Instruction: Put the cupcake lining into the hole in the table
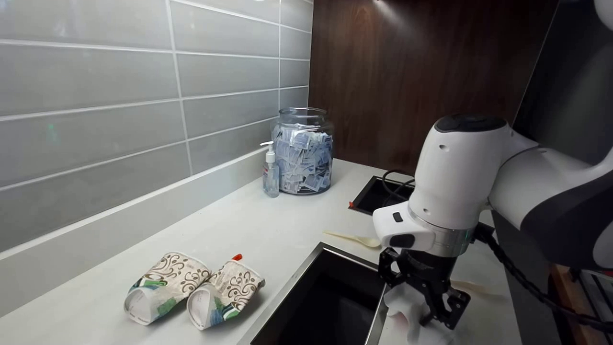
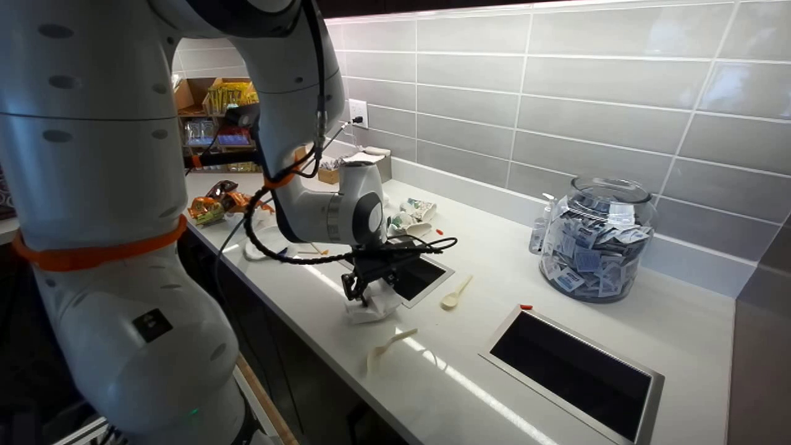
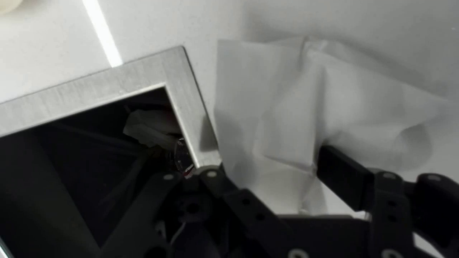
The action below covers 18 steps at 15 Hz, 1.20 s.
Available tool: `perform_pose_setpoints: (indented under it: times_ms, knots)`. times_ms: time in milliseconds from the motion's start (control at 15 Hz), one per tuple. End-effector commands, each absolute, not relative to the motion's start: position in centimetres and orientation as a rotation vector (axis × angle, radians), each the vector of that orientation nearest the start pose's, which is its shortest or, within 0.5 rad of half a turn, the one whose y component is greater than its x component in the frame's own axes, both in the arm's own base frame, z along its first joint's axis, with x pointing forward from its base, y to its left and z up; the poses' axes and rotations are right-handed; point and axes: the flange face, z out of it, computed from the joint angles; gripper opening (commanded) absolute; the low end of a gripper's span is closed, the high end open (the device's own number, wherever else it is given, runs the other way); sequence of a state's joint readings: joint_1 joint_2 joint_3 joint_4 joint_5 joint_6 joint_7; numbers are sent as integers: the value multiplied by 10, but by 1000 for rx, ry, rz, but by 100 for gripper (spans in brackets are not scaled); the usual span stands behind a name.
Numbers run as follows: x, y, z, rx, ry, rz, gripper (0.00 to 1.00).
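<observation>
A small red-orange piece (image 1: 237,257) lies behind two patterned packets; it also shows in an exterior view (image 2: 439,232). Another (image 2: 526,306) lies at the far hole's rim. I cannot tell which is the cupcake lining. My gripper (image 3: 270,165) is open, low over a crumpled white paper (image 3: 287,107) beside the near hole's metal rim (image 3: 143,74). One fingertip touches or nearly touches the paper; the other is partly hidden. The gripper shows in an exterior view (image 1: 407,302), with the white paper (image 2: 371,314) under it. The hole (image 1: 285,290) is dark, with some refuse inside.
The patterned packets (image 1: 167,282) stand left of the near hole. Cream spoons (image 2: 454,296) lie on the counter. A second hole (image 2: 655,389), a jar of sachets (image 2: 596,253) and a pump bottle (image 1: 271,175) stand farther along. A tiled wall bounds the counter.
</observation>
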<state>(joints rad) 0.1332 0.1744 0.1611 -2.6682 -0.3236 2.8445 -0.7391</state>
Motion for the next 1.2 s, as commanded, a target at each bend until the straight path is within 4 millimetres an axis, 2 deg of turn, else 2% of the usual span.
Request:
perform_pose_setpoints:
  times_ms: [0,200,333,467,867,1133]
  knots:
    - [391,137,169,-2495,-2000,31,30]
    - [392,136,170,-2498,-1997,26,30]
    - [392,135,170,-2499,-1995,25,34]
    - [392,135,170,-2500,-1994,24,35]
    - [392,134,173,-2503,-1989,23,23]
    - [392,133,175,-2506,-1989,19,24]
